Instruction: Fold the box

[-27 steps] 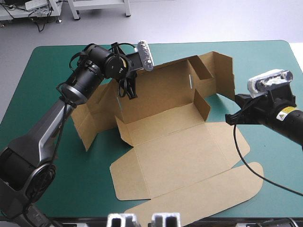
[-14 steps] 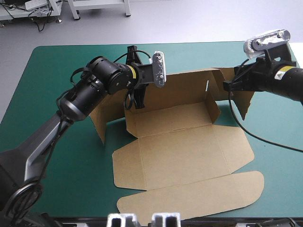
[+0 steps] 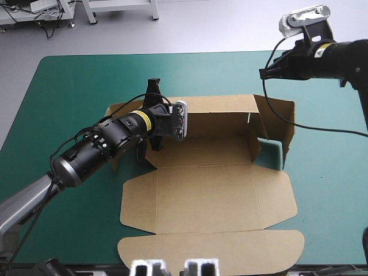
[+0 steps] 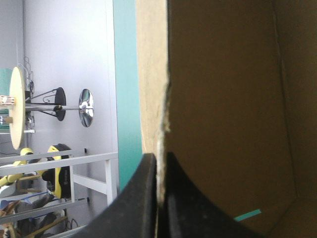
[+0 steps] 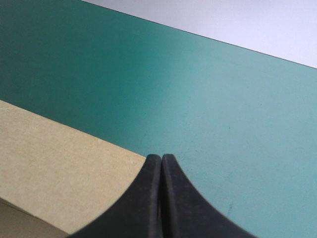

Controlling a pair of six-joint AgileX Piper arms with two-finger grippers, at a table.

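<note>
The brown box lies open on the teal-green cover, its back wall raised and its lid flat toward the front edge. My left gripper is shut on the left end of that back wall. In the left wrist view the black fingers pinch a board edge, with the box's inside to one side. My right gripper hangs raised beyond the box's far right corner, apart from it. It is shut with nothing between its fingers, above a strip of board and bare cover.
The lid's rounded flap reaches almost to the table's front edge. A side flap stands up at the box's right end. Bare teal-green cover lies to the right of the box and along the far edge.
The box has turned square to the table and its back wall now stands upright. My left gripper came forward with the wall. My right gripper rose from the box's right flap toward the far edge.
</note>
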